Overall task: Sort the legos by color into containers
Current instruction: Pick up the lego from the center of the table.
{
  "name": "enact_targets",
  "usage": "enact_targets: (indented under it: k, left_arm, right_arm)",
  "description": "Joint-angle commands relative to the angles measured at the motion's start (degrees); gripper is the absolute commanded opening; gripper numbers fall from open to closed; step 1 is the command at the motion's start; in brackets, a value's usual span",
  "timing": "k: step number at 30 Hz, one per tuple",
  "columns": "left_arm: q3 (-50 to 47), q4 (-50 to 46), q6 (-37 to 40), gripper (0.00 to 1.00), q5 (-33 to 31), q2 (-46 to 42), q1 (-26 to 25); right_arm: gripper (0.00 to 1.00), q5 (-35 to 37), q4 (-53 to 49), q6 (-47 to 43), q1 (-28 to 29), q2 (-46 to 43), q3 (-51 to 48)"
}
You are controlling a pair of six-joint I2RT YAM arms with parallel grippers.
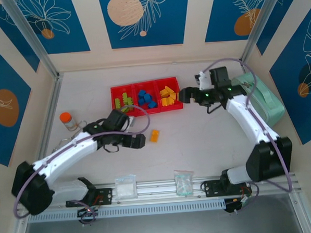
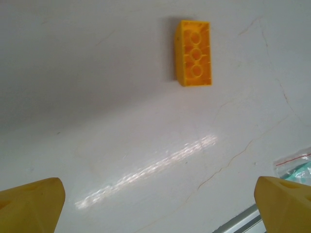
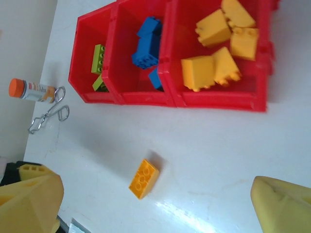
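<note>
One yellow-orange lego (image 1: 154, 136) lies loose on the desk (image 1: 199, 145), on the near side of the red containers (image 1: 143, 85). These hold green legos (image 1: 123, 101) in the left bin, blue legos (image 1: 147, 98) in the middle and yellow-orange legos (image 1: 168, 96) in the right. The left pincer (image 1: 138, 141) stands wide and empty just beside the loose brick; the right pincer (image 1: 184, 95), at the tray's right end, is likewise wide and empty.

red tray (image 1: 113, 98), one yellow-orange lego (image 1: 154, 136) outside

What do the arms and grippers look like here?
Left arm and right arm: white shells, black joints, a lilac cable looped along each. Fingers are yellow wedges. Green light near the right gripper.
</note>
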Motion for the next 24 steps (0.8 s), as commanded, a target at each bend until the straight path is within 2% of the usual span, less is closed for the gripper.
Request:
enact_targets:
  k: [1,7,11,16,24]
  left_arm:
    - [6.5,1.8,0.5,0.99,-0.5,7.1,-2.0]
    - [15.5,-1.1,2.3,0.99,-0.9,19.9,-4.0]
    - [22.0,-4.4,2.7,0.94,-2.0,27.1,-5.0]
    - [27.0,-8.0,2.2,0.89,-5.3,33.2,-5.0]
    - [31.3,-9.5,1.2,0.8,-5.2,39.5,-5.8]
  right_arm:
    - [0.99,-3.0,2.7,1.1,-3.0,-6.6,-5.8]
    - [0.99,-0.7,0.2,1.5,-6.2,-13.1,-11.2]
    - [0.99,-0.1,0.9,2.3,-6.6,-15.8,-13.0]
    - [1.0,0.6,0.6,2.6,-6.6,-18.0,-14.4]
    - [1.0,0.9,-0.3,3.3,-6.7,-23.7,-18.6]
